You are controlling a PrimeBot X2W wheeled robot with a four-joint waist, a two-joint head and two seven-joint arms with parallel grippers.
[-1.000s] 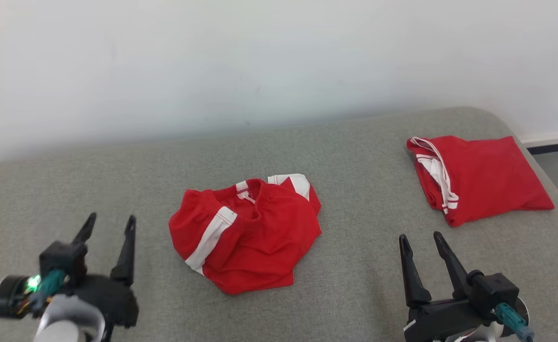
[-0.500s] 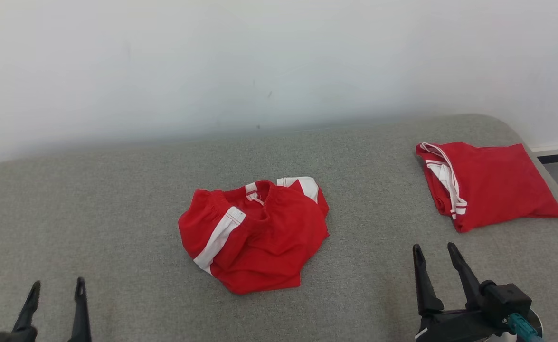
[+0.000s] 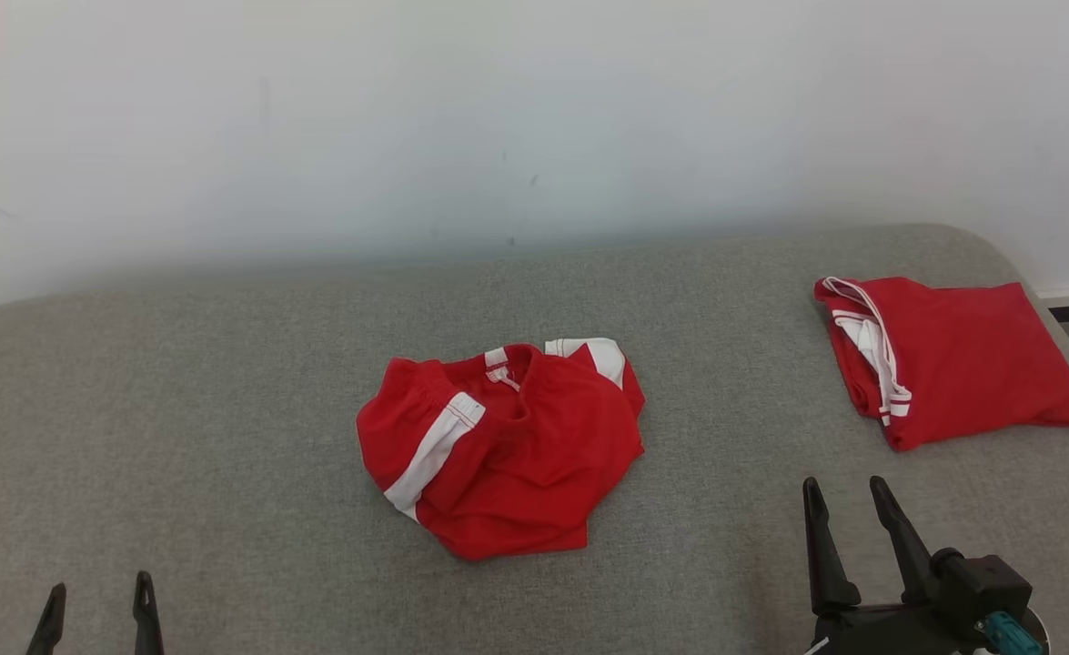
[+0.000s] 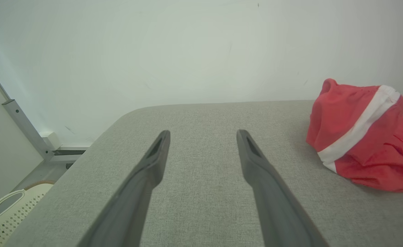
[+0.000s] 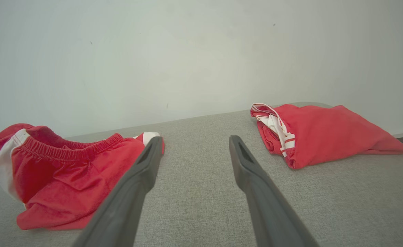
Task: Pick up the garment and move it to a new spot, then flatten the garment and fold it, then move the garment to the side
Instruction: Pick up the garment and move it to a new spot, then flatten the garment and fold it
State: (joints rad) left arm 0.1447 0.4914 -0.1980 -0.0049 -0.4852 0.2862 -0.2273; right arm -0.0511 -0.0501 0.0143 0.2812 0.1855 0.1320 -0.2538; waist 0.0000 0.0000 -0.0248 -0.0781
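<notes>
A crumpled red garment (image 3: 507, 446) with white side stripes and an elastic waistband lies in a heap at the middle of the grey cushioned surface (image 3: 225, 382). It also shows at the right of the left wrist view, garment (image 4: 362, 137), and at the left of the right wrist view, garment (image 5: 64, 171). My left gripper (image 3: 97, 591) is open at the lower left, well away from the heap. My right gripper (image 3: 848, 496) is open at the lower right, apart from the heap, nothing between its fingers.
A second red garment (image 3: 953, 359), folded flat with white trim, lies at the far right near the surface's rounded edge. A white wall (image 3: 498, 118) backs the surface. A cream basket (image 4: 6, 212) stands on the floor off the left edge.
The head camera has tilted and shifted, so the whole picture moved. My left gripper has dropped back towards the lower left corner. The garments lie as before.
</notes>
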